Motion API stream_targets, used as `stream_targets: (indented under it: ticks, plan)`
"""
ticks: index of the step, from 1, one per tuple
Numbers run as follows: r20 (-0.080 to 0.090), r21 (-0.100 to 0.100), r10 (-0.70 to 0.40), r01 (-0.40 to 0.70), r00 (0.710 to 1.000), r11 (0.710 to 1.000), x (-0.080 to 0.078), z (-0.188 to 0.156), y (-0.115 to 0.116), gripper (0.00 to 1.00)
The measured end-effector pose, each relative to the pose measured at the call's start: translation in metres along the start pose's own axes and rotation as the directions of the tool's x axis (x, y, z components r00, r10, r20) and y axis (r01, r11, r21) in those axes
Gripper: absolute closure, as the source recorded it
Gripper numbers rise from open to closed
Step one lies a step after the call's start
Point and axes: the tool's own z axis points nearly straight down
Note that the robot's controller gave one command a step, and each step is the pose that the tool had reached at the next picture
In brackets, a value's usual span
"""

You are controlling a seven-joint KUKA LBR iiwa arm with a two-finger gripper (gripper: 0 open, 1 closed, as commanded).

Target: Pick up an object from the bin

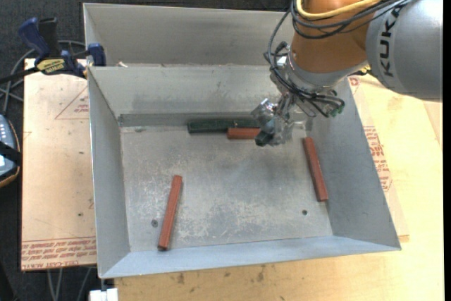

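- Count: four loose sticks in the bin (106, 173), three red-brown and one dark. All lie flat on the floor.
- Near left: near-left red-brown stick (169, 212). It runs near to far, with its far end leaning slightly right. It is well apart from everything else.
- Right side, mid-depth: right red-brown stick (315, 168). It lies along the foot of the right wall, with its near end a little further right than its far end. It is near the gripper but clear of it.
- Farther back, right of centre: gripper (270, 132), down low at the floor.
- Grip state: cannot tell whether it is open, closed or gripping anything.
- Just left of the gripper: short red-brown stick (243, 132), lying left to right. Its right end runs up to the gripper. I cannot tell whether it is touched or clamped.
- Far, at the foot of the far wall: dark stick (208, 127), also lying left to right. Its right part runs on behind the short red-brown stick.
- Above the gripper: orange wrist cover (331, 25) wrapped with cables. The grey arm (416, 46) comes in from the right.
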Motion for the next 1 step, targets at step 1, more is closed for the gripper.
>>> stream_targets:
  ticks: [1]
  plan:
    - [0.001,0.001,-0.010,0.010,1.000,1.000,-0.0085,-0.1060,0.0003,1.00]
